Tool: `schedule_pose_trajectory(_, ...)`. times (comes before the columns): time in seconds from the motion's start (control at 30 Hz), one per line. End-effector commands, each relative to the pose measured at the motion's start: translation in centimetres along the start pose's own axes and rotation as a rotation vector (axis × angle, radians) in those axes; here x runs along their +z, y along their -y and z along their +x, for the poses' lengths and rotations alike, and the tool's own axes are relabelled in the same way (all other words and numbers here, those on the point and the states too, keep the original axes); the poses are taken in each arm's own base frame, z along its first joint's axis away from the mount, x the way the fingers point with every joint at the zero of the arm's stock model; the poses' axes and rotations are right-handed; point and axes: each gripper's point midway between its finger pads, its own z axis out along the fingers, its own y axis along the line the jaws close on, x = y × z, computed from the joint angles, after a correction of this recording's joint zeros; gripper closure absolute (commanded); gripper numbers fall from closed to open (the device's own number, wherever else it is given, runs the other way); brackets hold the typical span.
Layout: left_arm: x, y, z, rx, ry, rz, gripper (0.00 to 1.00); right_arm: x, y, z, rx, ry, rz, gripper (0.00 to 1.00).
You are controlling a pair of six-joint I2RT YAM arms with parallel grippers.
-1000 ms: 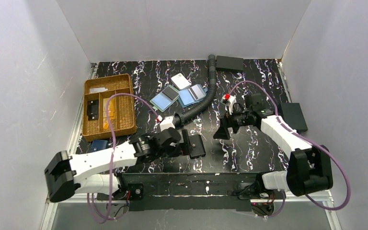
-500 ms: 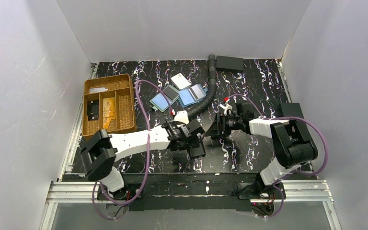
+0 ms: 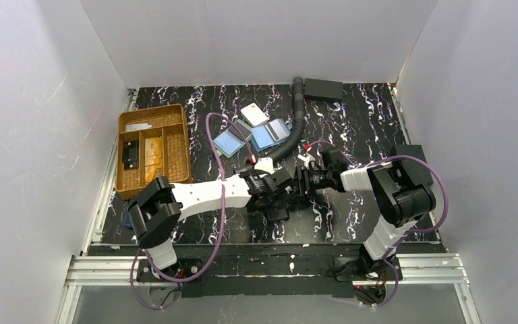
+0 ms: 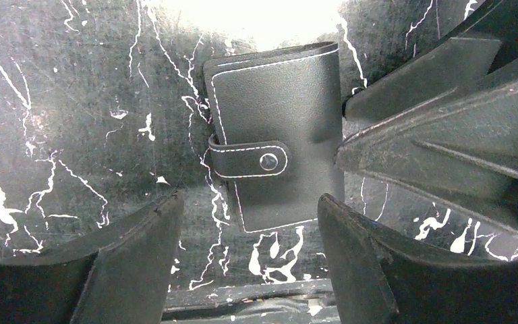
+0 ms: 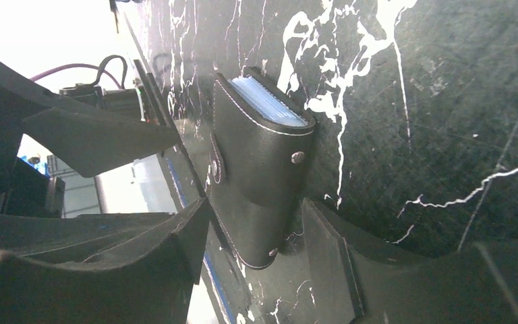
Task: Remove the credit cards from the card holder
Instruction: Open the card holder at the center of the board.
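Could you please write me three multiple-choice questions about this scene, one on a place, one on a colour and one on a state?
1. Where does the card holder lie? A in the wicker tray; B on the table, between the left gripper and right gripper; C on the hose.
2. What colour are the card edges at its open end? A red; B light blue; C green.
3. How is its snap strap? A fastened; B hanging open; C torn off.
Answers: B, it lies flat on the marbled surface; B, the right wrist view shows pale blue; A, the strap lies closed over the snap.
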Motion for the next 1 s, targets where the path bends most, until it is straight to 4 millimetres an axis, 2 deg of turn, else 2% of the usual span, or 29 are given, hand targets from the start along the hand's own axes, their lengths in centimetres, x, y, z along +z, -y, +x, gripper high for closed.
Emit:
schedule_pose_trajectory(0.0,0.3,-0.1,-0.8,0.01,0.024,-0.032,0.3,0.6,0.8,0.3,0.011,-0.022,0.018,0.38)
schedule_pose_trajectory(0.13,0.8,-0.5,-1.0,0.024,0.03,-0.083,0.37,0.9,1.4,0.7,0.029,-0.036,0.028,0.39)
schedule_pose_trajectory(0.43,1.2,-0.5,-1.8,0.057,0.049,-0.13,0.38,1.1,2.4,1.2,0.048,-0.066,0.061,0.5)
schedule_pose_trajectory(0.47,1.3,-0.3,-1.9,0.063,0.051,-0.129,0.42,1.1,2.5,1.2,0.05,-0.067,0.066,0.51)
schedule_pose_trajectory(0.67,1.5,-0.2,-2.5,0.083,0.063,-0.152,0.48,1.2,2.9,1.3,0.054,-0.077,0.079,0.55)
schedule_pose_trajectory(0.97,2.2,-0.4,-1.9,0.091,0.038,-0.167,0.5,1.2,3.1,1.4,0.056,-0.087,0.084,0.59)
